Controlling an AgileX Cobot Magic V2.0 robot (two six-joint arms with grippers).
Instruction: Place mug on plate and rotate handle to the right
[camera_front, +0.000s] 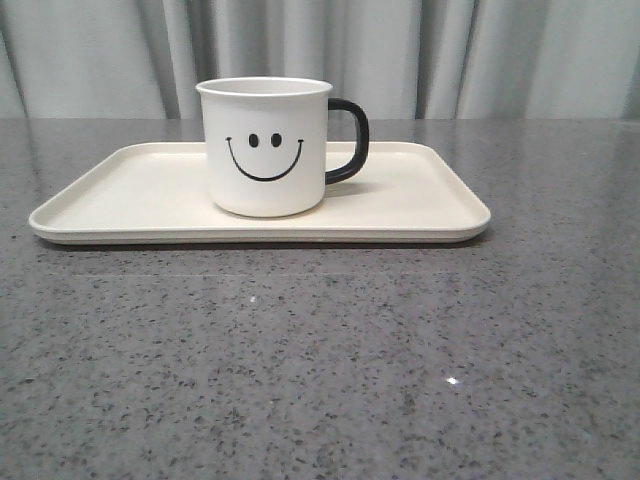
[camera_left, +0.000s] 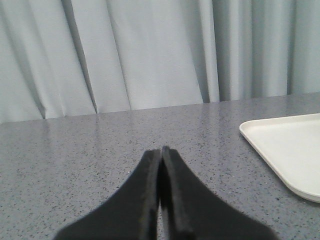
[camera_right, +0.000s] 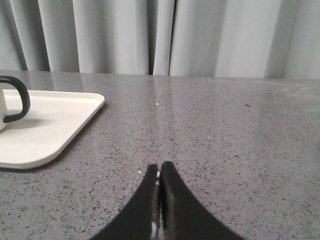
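Grey speckled stone makes up the surface, backed by pale pleated curtains. On it lies the cream rectangular plate, a wide shallow tray with rounded corners and a low rim, long side facing the front camera. The white smiley-face mug stands upright on the plate, a little left of the plate's middle and well inside its rim, face printed toward the camera. Its glossy black handle sticks out from the mug's right side, over bare plate.

Both arms are off to the sides of the plate and absent from the front view. The left hand hangs over bare surface to the left of the plate, fingers pressed together with nothing between them; only a corner of the plate shows in its wrist view. The right hand sits over surface to the right of the plate, fingers likewise together and empty, with the handle visible at the edge of its view.

Judged from this layout, both parts of the task look met: mug on plate, handle to the right. The step in hand appears to be the finish, so the next move probably calls for nothing more than keeping both hands clear of the plate.
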